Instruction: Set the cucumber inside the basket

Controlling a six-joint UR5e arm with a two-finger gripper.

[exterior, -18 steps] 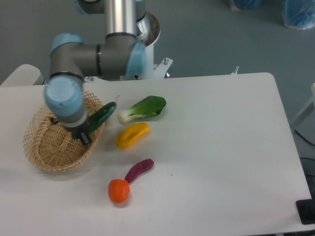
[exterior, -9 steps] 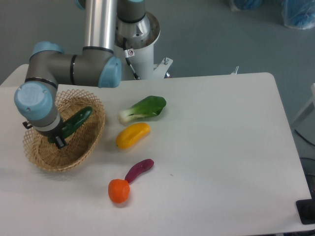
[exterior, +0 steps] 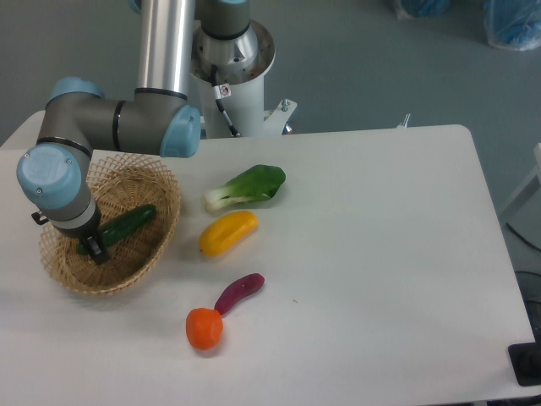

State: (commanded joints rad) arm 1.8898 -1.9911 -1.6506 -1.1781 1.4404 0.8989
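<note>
The dark green cucumber (exterior: 125, 225) lies low inside the tan wicker basket (exterior: 162, 191) at the table's left, slanting up to the right. My gripper (exterior: 93, 248) is at the cucumber's lower left end, down in the basket under the arm's wrist. The wrist hides most of the fingers, so I cannot tell whether they still hold the cucumber or have parted.
A bok choy (exterior: 247, 186), a yellow vegetable (exterior: 227, 233), a purple eggplant (exterior: 238, 293) and an orange fruit (exterior: 204, 328) lie right of the basket. The arm's elbow (exterior: 127, 125) hangs over the basket's far rim.
The gripper carried the cucumber left from the basket's right rim to over the basket, then lowered it inside. The basket and other vegetables did not move.
</note>
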